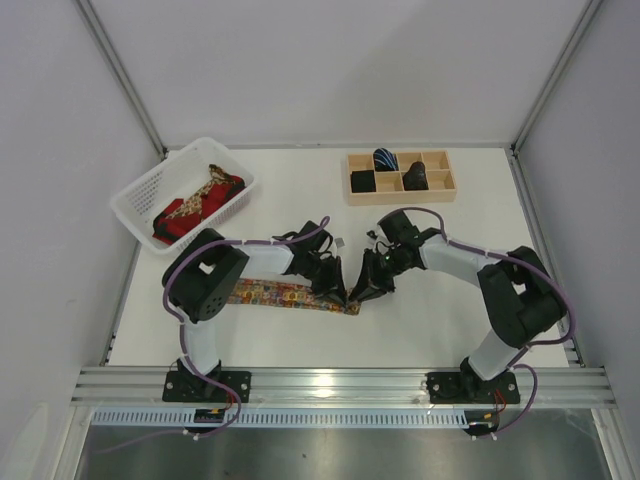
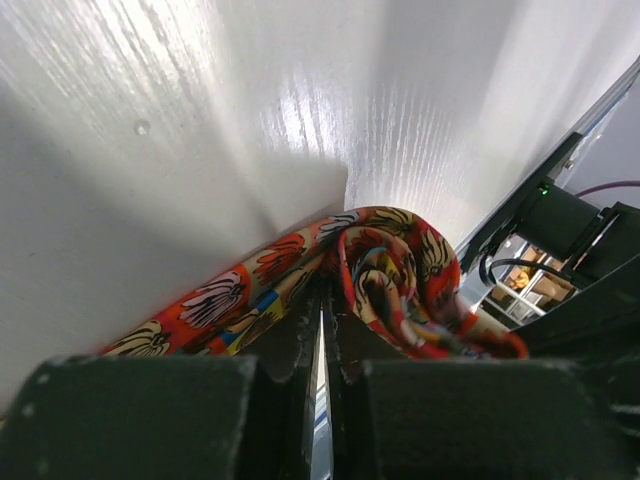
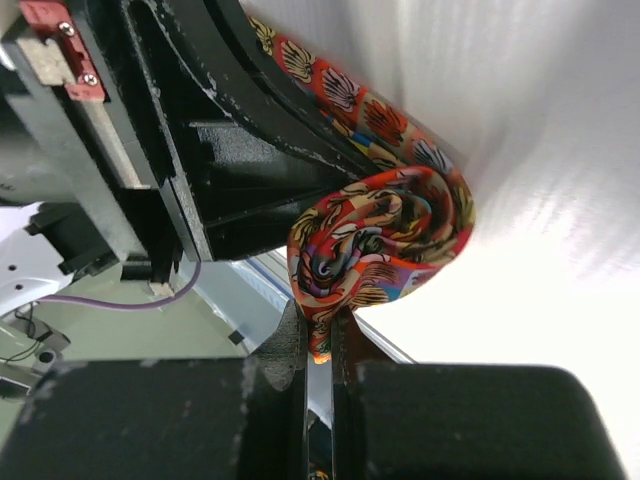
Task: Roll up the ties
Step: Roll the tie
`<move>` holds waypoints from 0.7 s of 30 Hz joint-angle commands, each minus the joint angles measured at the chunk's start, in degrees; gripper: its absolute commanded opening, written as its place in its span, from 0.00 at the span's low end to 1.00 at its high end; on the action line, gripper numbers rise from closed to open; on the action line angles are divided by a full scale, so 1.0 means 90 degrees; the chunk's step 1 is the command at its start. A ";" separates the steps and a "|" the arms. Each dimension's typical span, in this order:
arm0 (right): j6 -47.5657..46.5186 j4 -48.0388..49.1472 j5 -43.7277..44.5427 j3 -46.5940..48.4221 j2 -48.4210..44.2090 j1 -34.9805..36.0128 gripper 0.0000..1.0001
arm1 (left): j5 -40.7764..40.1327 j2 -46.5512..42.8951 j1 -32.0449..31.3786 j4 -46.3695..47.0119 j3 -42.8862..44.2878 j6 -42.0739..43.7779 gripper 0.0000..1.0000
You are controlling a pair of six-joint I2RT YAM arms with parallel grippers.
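**Step in hand: forming the first turns of the roll.**

The long, narrow, multicoloured floral tie (image 1: 285,294) lies flat on the white table (image 1: 440,330). It sits close to the near edge and left of centre, roughly parallel to that edge. Its right-hand end is curled into a small, loose coil (image 3: 390,235). The remaining length toward the left edge is unrolled.

**Tool state.**

- The right gripper (image 1: 360,295) (image 3: 320,335) has its jaws pressed together on the tip of the floral tie, which enters the gap between the fingers below the coil.
- The left gripper (image 1: 338,293) (image 2: 322,300) stands just beside the coil, over the flat run of fabric. Its jaws are drawn to a thin slit. Whether fabric is caught between them cannot be determined.

**Other items.**

- A white plastic basket (image 1: 135,195) at the far left corner holds loose ties (image 1: 195,205) in red and gold.
- A light wooden compartment tray (image 1: 398,198) at the far edge holds rolled ties (image 1: 386,158), dark and blue-striped, in some compartments.

**Assessment.** This roll appears barely begun, and the basket contents are not yet rolled.

**Next move.**

- Advance the coil leftward along the flat run.
- Keep the pinched end in the grip.
- Keep the fabric taut and square so that each turn stacks on the last.

A loose coil is likely to spring open if either grip slackens.
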 commanded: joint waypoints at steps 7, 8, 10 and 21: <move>0.0805 -0.0129 0.0652 0.0699 0.0585 0.0595 0.00 | -0.0801 -0.0115 -0.0066 -0.0740 0.0133 0.0681 0.10; 0.0825 -0.0129 0.0692 0.0748 0.0654 0.0615 0.00 | -0.0850 -0.0144 -0.0066 -0.0789 0.0123 0.0730 0.10; 0.0932 -0.0275 0.0828 0.0875 0.0772 0.0634 0.00 | -0.1064 -0.0251 -0.0066 -0.0973 0.0113 0.0847 0.13; 0.1226 -0.0451 0.1288 0.1158 0.1192 0.0781 0.00 | -0.2032 -0.0847 -0.0027 -0.1687 0.0133 0.1170 0.22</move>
